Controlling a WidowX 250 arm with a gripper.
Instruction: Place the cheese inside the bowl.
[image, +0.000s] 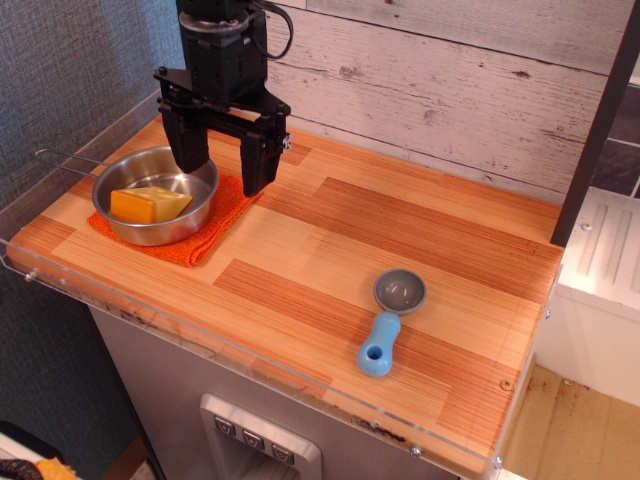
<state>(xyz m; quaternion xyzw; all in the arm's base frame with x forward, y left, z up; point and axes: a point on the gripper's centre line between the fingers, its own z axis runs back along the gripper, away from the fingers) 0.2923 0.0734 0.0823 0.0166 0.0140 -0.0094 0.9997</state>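
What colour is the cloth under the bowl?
The cloth under the bowl is orange, seen in the only camera view.

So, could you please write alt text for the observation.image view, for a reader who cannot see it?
An orange-and-yellow cheese wedge lies inside a shiny steel bowl on an orange cloth, at the left of a wooden countertop. The black gripper hangs open and empty above the bowl's right rim. A grey scoop with a blue handle lies toward the front right.

I see an orange cloth (222, 225) at the wooden counter's (400, 225) left end, and a blue-handled grey scoop (390, 320) well apart near the front.
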